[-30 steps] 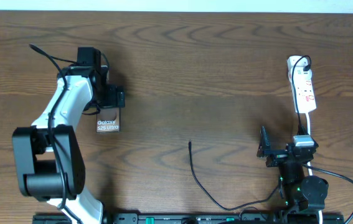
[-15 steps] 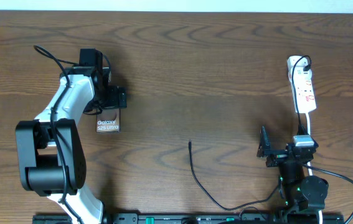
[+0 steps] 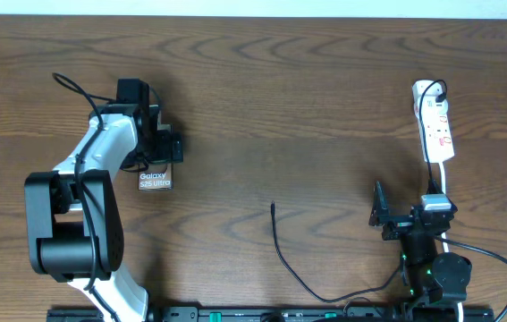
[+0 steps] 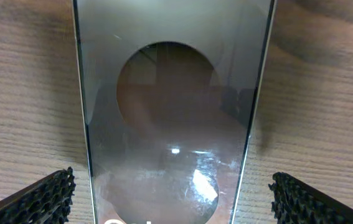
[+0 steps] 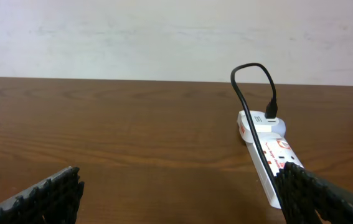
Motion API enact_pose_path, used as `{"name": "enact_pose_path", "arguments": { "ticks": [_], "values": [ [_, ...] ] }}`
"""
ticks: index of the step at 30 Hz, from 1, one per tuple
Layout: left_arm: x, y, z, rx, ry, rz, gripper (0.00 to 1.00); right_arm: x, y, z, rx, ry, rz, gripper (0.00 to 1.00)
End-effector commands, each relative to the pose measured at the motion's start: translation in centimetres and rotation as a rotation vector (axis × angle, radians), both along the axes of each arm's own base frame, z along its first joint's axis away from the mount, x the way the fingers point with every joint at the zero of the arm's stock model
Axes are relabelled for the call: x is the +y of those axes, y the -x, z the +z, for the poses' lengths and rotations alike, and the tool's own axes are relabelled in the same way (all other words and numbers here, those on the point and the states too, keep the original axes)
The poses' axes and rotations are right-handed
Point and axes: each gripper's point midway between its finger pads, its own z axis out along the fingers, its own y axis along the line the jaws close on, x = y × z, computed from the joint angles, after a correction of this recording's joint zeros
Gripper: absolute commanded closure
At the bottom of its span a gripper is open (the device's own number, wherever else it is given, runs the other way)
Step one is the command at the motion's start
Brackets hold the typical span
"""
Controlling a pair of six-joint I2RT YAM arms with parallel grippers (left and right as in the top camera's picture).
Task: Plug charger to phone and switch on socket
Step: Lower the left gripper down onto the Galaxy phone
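wooden bench (image 3: 325, 107); phone pickup looks in hand
left gripper (image 3: 159, 154) gapes astride the phone (image 3: 155, 181) near the left edge; right gripper (image 3: 380, 216) spread wide, empty; next, i judge, close squarely; charger (image 3: 282, 253) lies front centre

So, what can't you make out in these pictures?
Phone: overhead, the left gripper covers its far end; left wrist view crops its lettering.
Socket: switch position too small overhead; right wrist view, the right gripper hides its near end.
Charger: tip too small overhead.

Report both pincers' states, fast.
Left pincer: open, straddling the phone, not gripping it.
Right pincer: open, empty.
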Motion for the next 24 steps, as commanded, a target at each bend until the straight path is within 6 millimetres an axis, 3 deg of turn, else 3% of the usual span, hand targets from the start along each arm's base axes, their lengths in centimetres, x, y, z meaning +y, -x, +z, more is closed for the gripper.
{"name": "enact_pose_path", "arguments": {
  "ticks": [1, 24],
  "values": [
    [-0.19, -0.23, -0.12, -0.009, 0.008, -0.001, 0.01, -0.12, 0.02, -0.06, 0.000, 0.012, -0.007, 0.01],
    [0.74, -0.83, -0.04, -0.033, -0.045, 0.007, 0.01, -0.12, 0.02, -0.06, 0.000, 0.012, -0.007, 0.01]
  ]
}}
